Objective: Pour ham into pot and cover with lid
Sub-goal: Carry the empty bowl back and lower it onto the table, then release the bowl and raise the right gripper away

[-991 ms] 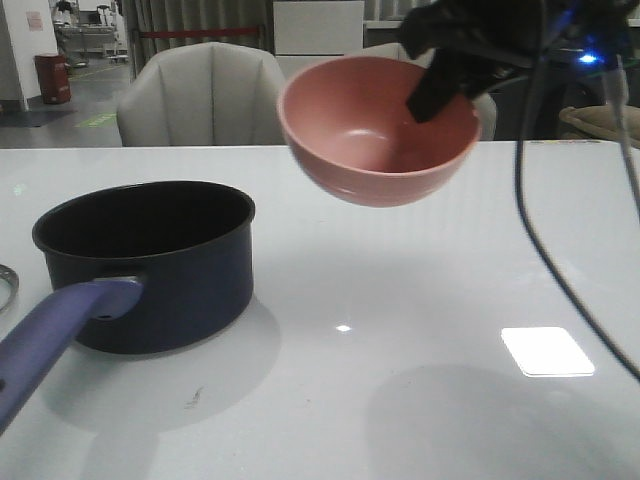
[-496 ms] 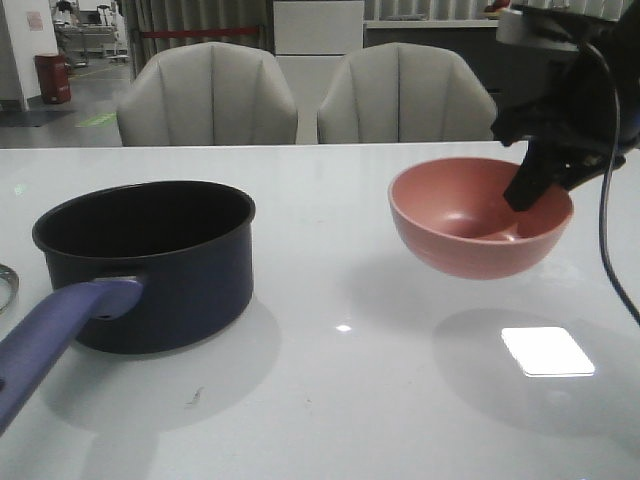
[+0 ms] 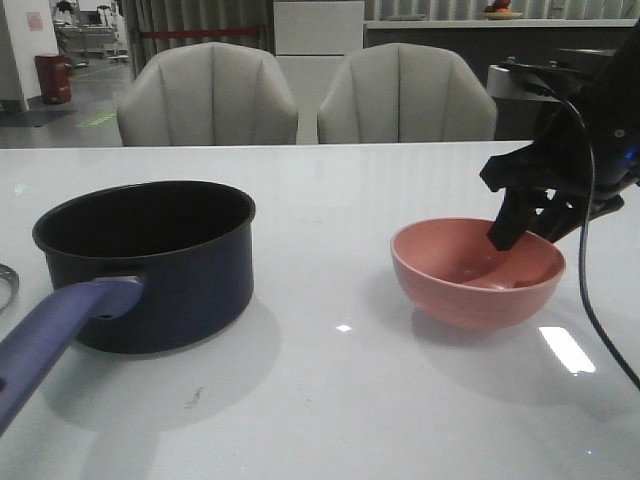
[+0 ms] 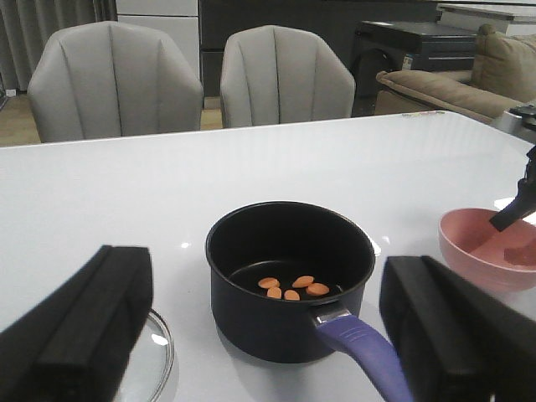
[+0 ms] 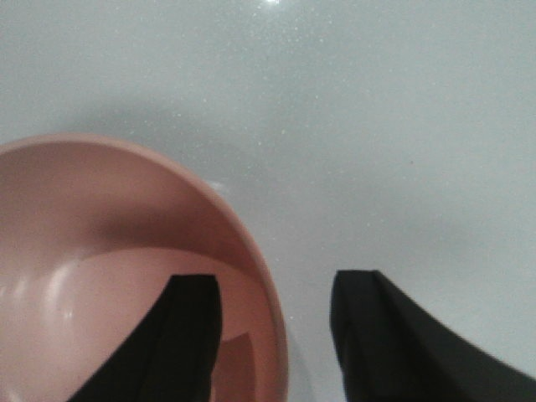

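Ham [image 4: 292, 286]: a few orange-pink pieces on the floor of the pot [image 4: 289, 280], so the pour looks done. Pot sits well to the left of the right pincer [image 3: 522, 228], handle [image 3: 55, 335] toward the camera. Pink bowl [image 3: 477, 273], empty as far as shows, rests on the table [image 3: 330, 400] directly under that pincer. One finger is inside the bowl wall, one outside; in the right wrist view the fingers [image 5: 191, 331] straddle the rim with a gap, so the grip looks loosened, probably to let go of the bowl, though pad contact is unclear. Left pincer [image 4: 260, 335] is spread wide, holding nothing, hovering near the pot. Lid [image 4: 157, 364] lies flat on the table just beside its one finger, only partly visible. Covering not yet done; the left arm seems placed for it.
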Robot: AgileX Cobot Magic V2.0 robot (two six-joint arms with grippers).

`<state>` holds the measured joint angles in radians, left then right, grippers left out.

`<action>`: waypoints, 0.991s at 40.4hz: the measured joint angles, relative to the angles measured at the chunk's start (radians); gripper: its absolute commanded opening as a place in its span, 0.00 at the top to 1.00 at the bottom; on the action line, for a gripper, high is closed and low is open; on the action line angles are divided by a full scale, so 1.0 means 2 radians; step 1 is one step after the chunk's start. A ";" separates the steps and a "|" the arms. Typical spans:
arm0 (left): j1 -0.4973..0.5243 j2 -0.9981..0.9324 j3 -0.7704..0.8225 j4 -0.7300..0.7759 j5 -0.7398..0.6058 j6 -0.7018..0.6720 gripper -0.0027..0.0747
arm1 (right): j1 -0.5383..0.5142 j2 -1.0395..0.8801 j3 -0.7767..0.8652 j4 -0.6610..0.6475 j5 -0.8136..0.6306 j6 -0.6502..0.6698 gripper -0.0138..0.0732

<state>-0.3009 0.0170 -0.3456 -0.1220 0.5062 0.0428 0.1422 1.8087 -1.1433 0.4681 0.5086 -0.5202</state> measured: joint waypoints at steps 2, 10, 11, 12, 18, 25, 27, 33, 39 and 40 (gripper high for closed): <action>0.000 0.000 0.000 0.000 0.000 0.000 0.19 | 0.000 -0.002 0.000 -0.006 0.000 0.001 0.27; 0.000 0.000 0.000 0.000 0.000 0.000 0.19 | 0.000 -0.052 0.000 -0.030 0.024 0.001 0.27; 0.000 0.000 0.000 0.000 0.000 0.000 0.19 | 0.000 -0.061 0.000 -0.032 0.027 0.001 0.27; 0.000 0.000 0.000 0.000 0.000 0.000 0.19 | 0.000 -0.074 0.000 -0.034 0.030 0.001 0.27; 0.000 0.000 0.000 0.000 0.000 0.000 0.19 | 0.000 -0.152 0.000 -0.037 0.046 0.001 0.28; 0.000 0.000 0.000 0.000 0.000 0.000 0.19 | 0.000 -0.261 0.017 -0.029 0.037 0.002 0.28; 0.000 0.000 0.000 0.000 0.000 0.000 0.19 | 0.002 -0.293 0.031 -0.024 0.023 0.002 0.28; 0.000 0.000 0.000 0.000 0.000 0.000 0.19 | 0.028 -0.385 0.094 -0.020 -0.048 0.002 0.28; 0.000 0.000 0.000 0.000 0.000 0.000 0.19 | 0.058 -0.471 0.183 -0.013 -0.112 0.002 0.28; 0.000 0.000 0.000 0.000 0.000 0.000 0.19 | 0.061 -0.486 0.195 -0.010 -0.120 0.002 0.28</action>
<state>-0.3009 0.0170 -0.3456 -0.1220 0.5062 0.0428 0.2638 0.8361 -0.7528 0.4474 0.2692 -0.5163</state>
